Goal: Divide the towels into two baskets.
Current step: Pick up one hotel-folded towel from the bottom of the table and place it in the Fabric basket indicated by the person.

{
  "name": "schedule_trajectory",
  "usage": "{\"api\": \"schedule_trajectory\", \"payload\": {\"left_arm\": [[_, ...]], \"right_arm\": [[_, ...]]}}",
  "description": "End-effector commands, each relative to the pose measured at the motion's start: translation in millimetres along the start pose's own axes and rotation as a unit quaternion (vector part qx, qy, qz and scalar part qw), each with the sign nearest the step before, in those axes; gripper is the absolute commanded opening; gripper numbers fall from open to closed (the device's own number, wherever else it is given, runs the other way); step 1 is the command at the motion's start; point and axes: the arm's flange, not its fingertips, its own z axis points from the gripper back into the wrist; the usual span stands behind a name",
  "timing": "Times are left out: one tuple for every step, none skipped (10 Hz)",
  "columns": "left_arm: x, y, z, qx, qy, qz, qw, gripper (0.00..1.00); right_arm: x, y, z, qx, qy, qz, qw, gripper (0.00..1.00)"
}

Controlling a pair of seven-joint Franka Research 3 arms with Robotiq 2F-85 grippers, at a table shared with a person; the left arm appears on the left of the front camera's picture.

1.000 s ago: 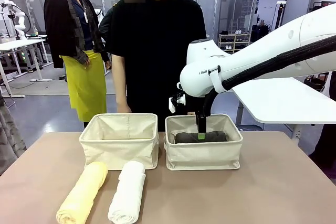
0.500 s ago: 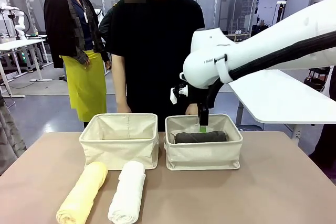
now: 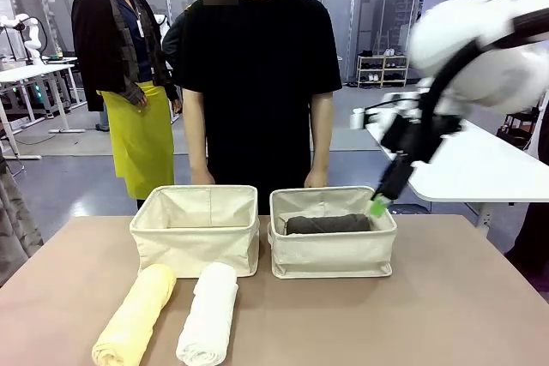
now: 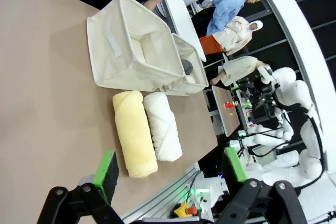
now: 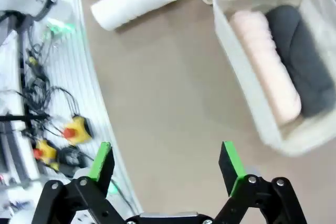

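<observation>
The grey towel (image 3: 328, 224) and pink towel (image 5: 265, 64) lie in the right basket (image 3: 333, 255); the yellow towel (image 3: 135, 315) and white towel (image 3: 208, 313) lie on the table (image 3: 446, 297) by the left basket (image 3: 193, 250). The left gripper (image 4: 170, 166) and right gripper (image 5: 165, 156) are wide open and empty. Best grab one roll across its middle.

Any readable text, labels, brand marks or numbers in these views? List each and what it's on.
No text can be read in any view.
Right arm: blurred, so any print on it is unreadable.
Tab on the left basket: too small to tell whether it has lettering.
Yellow towel and white towel: no labels visible.
</observation>
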Motion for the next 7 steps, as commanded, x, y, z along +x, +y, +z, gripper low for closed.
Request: {"api": "schedule_trajectory", "payload": {"left_arm": [[0.8, -0.9, 2.2, -0.012, -0.006, -0.008, 1.000, 1.00], [0.8, -0.9, 2.2, -0.012, -0.006, -0.008, 1.000, 1.00], [0.8, -0.9, 2.2, -0.012, -0.006, -0.008, 1.000, 1.00], [0.8, -0.9, 2.2, -0.012, -0.006, -0.008, 1.000, 1.00], [0.8, -0.9, 2.2, -0.012, -0.006, -0.008, 1.000, 1.00], [0.8, -0.9, 2.2, -0.012, -0.006, -0.008, 1.000, 1.00], [0.8, -0.9, 2.2, -0.012, -0.006, -0.008, 1.000, 1.00]], "right_arm": [[-73.7, -10.2, 20.5, 0.016, -0.074, -0.100, 0.992, 1.00], [-124.9, -12.0, 40.2, 0.063, -0.121, -0.160, 0.978, 1.00], [-177.6, -14.4, 59.2, 0.055, -0.164, -0.229, 0.958, 1.00], [-230.3, -13.4, 71.5, 0.095, -0.240, -0.256, 0.931, 1.00], [-278.7, -8.8, 80.0, 0.118, -0.303, -0.281, 0.903, 1.00], [-324.3, -5.1, 80.9, 0.146, -0.349, -0.294, 0.878, 1.00], [-356.8, -2.1, 80.3, 0.153, -0.369, -0.305, 0.864, 1.00]]}}
